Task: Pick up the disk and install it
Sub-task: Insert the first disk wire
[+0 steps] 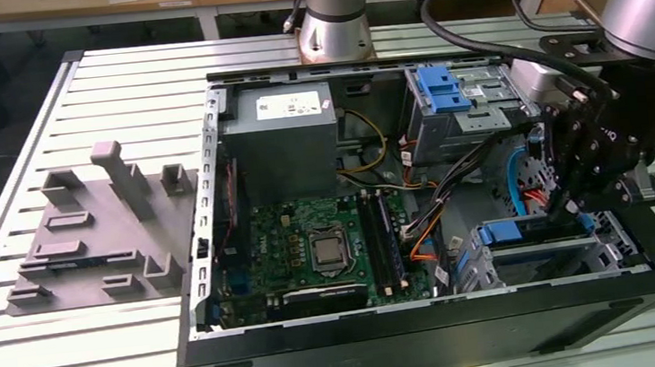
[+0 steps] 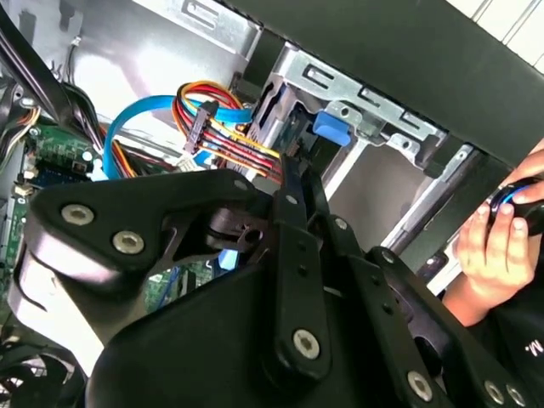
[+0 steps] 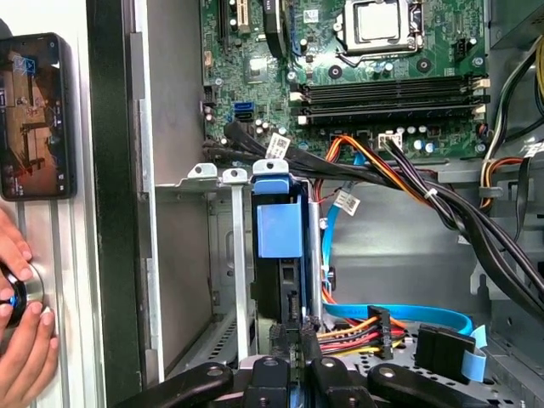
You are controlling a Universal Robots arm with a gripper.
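Note:
The disk (image 3: 276,229) stands on edge in the lower drive cage (image 3: 228,255) of the open computer case; its blue carrier end faces the motherboard. In the exterior view the disk (image 1: 512,231) shows as a blue tab in the cage at the case's front right corner. My gripper (image 1: 561,211) hangs over that cage. In the first wrist view my gripper (image 3: 296,327) has its two black fingers close together, shut, with the tips at the disk's near end. Whether they press on it I cannot tell. In the second wrist view my gripper (image 2: 295,166) points at the cage beside the blue tab (image 2: 331,127).
Orange, red and blue cables (image 3: 374,327) lie beside the cage. The motherboard (image 1: 322,247), a grey metal box (image 1: 287,133) and an upper blue-latched cage (image 1: 451,90) fill the case. A grey fixture (image 1: 92,233) sits on the slatted table. A person's hand (image 2: 493,246) and a phone (image 3: 34,115) are outside the case wall.

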